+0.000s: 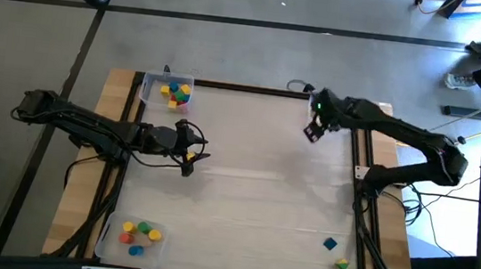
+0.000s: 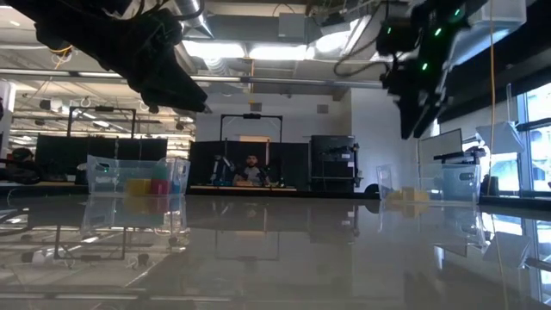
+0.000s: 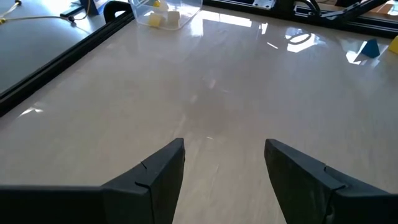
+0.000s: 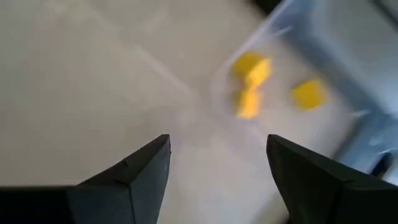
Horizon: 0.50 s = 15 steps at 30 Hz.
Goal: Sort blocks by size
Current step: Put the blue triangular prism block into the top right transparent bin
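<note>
High view: most blocks [image 1: 176, 93] sit in trays [image 1: 146, 91]; two wait loose on the counter [image 1: 253, 190]; both tools, left [image 1: 195, 156] and right [image 1: 311, 130], spread, empty.

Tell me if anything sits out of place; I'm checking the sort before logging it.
Two blocks lie loose on the bare table near its front right corner, a blue block and a yellow-green block, outside any tray. The rest sit in the back left tray, the back right tray and the front left tray. Nothing looks spilled or damaged.
</note>
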Tool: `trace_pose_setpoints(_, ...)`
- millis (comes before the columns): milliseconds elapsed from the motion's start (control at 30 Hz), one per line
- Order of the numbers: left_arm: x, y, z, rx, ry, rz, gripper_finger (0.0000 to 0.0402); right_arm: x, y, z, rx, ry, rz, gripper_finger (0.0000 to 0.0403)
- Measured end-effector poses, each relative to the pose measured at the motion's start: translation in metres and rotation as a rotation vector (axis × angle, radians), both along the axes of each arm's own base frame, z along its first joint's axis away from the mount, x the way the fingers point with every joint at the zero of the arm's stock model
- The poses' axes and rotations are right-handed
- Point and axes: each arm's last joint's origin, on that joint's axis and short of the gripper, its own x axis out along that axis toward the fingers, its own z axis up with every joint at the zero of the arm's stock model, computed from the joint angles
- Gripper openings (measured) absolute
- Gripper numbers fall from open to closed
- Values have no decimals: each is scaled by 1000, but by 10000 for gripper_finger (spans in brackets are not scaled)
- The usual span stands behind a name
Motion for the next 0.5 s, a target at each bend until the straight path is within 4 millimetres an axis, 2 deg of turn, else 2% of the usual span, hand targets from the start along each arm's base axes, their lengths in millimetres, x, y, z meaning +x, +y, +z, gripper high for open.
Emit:
trace_pose_setpoints(200,0,3,0,-2,0,15,210,4,64,10,171,-62,71,254)
trace_pose_setpoints(400,0,3,0,-2,0,16,210,9,125,5,342,-55,132,253)
trace_pose_setpoints(500,0,3,0,-7,-2,19,210,8,152,1,421,-60,110,253)
